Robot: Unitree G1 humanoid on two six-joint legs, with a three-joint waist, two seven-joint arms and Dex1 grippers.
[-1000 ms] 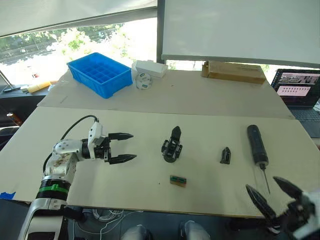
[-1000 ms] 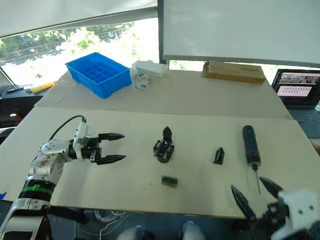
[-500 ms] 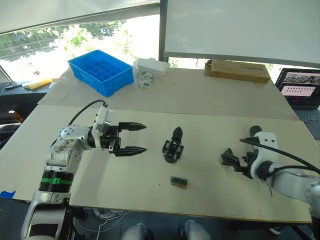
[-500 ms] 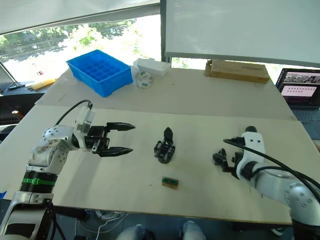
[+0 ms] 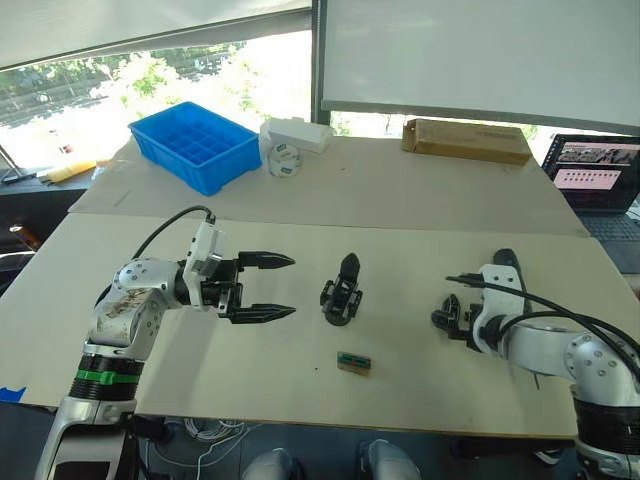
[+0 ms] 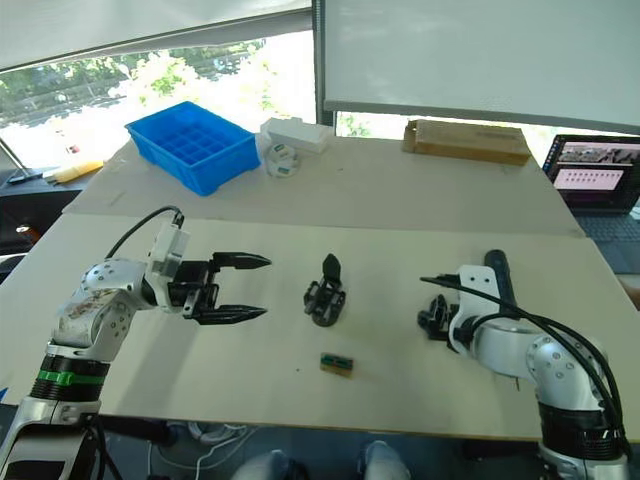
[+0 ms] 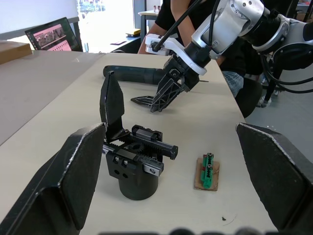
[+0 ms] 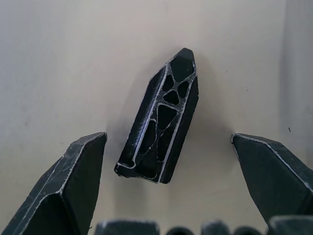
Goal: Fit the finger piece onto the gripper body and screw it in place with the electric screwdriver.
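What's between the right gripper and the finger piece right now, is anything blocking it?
Nothing visible. In the right wrist view the finger piece lies flat on the bare table, framed by the open fingers of the right gripper, with only table surface on either side of it.

Left arm comes in from the robot's left side with the forearm angled up and the wrist bent, so the left gripper [image 5: 262, 287] sits level and points sideways toward the middle. Its two black fingers [image 5: 264, 261] are spread wide apart with nothing between them, one above the other in the head view. A black cable loops over that wrist.

Right arm is folded in from the right, white wrist housing turned inward, and the right gripper [image 7: 164, 96] is tipped down low with its fingertips near the surface. Those fingers [image 8: 73, 186] are spread too, not clamped on anything.
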